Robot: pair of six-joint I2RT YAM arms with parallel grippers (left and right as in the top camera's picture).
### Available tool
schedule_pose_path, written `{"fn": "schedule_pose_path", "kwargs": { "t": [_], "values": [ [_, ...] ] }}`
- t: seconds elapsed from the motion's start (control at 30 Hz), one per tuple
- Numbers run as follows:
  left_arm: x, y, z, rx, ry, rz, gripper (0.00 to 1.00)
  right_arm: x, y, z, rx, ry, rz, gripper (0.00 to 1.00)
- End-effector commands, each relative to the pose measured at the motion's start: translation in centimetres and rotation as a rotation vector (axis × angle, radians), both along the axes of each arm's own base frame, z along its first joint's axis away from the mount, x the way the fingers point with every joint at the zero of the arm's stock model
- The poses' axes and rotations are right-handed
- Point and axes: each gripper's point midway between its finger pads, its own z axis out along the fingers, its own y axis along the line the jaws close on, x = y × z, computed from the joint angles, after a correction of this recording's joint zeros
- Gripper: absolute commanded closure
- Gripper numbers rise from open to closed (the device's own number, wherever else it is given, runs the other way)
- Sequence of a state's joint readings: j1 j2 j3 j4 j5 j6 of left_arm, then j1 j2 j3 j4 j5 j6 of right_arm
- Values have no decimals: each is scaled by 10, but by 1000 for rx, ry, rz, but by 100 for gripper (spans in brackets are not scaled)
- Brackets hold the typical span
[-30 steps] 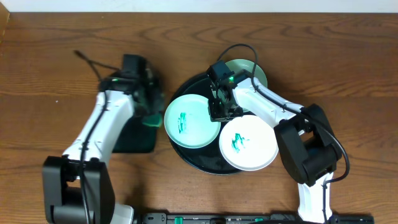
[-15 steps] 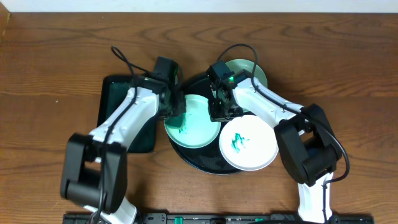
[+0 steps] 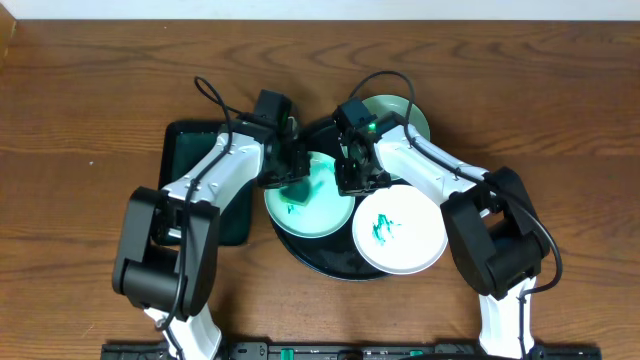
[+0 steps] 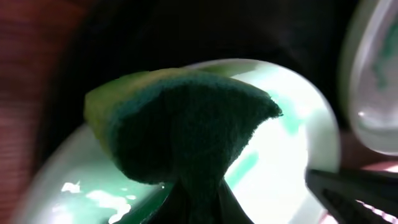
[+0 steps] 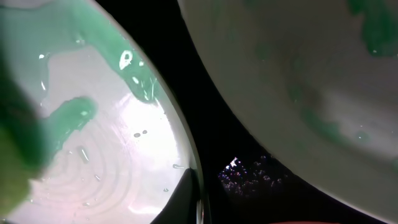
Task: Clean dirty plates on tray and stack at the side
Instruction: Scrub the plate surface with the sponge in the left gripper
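The left arm is reaching across to the large round glossy black tray [image 3: 315, 256], and its left gripper [image 3: 290, 178] is pinching a green scouring sponge with a yellow-green edge [image 4: 186, 124] tightly between its fingers. The sponge is hanging just below that gripper, over the left half of the pale mint-green round plate [image 3: 322, 212] lying on the left side of the tray. From the left wrist view I cannot tell whether the sponge is pressing on the plate or hovering just above it. A teal-green smear is showing on the plate's wet, shiny face just beside the sponge. The right gripper [image 3: 352, 182] is sitting at the opposite, right edge of this same plate, its jaws closed down narrowly on the rim, as the right wrist view is showing a dark finger right at the plate's lip. Just beyond the right gripper, on the tray's front right side, a white round plate with a teal-green smear [image 3: 410, 238] is lying, its edge overhanging the tray rim. Behind the right gripper a second mint-green round plate [image 3: 411, 118] is resting at the tray's back edge. Just to the left of the left gripper, a smaller black rectangular tray [image 3: 185, 150] is sitting on the brown wooden tabletop [image 3: 90, 90], partly hidden under the left arm.
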State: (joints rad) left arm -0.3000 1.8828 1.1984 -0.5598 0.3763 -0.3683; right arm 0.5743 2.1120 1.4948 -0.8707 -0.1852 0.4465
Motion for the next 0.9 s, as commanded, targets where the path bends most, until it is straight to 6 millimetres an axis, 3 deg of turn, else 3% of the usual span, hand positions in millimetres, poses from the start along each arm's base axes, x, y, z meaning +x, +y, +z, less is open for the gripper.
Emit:
{"fn": "schedule_pose_path", "kwargs": {
  "t": [0.0,0.13,0.23,0.37,0.4,0.5,0.63,0.73,0.87],
  "values": [
    [-24,-49,-2,-178,91,-95,93,-18,-6,-19,-34,64,27,99],
    [-32,-66,4,-240,106,-133,93,-19,-6,-19,-35,65,27,99],
    [-32,-62,2,-218,108,-125,93,-19,-6,-19,-35,65,27,99],
    [-24,-20,-13,-56,125,-9,93,-20,-7,-19,-38,71,27,99],
    [-24,3,-20,35,141,47,93,-21,-8,-19,-40,74,27,99],
    [-29,46,-27,194,176,127,93,-22,-8,-19,-43,77,27,99],
    [-35,82,-30,318,207,178,93,-21,-8,-19,-40,73,26,99],
    [-34,94,-30,371,197,189,93,-20,-7,-19,-39,71,26,99],
    [-34,79,-30,326,190,131,93,-20,-7,-19,-38,71,26,99]
  ]
}}
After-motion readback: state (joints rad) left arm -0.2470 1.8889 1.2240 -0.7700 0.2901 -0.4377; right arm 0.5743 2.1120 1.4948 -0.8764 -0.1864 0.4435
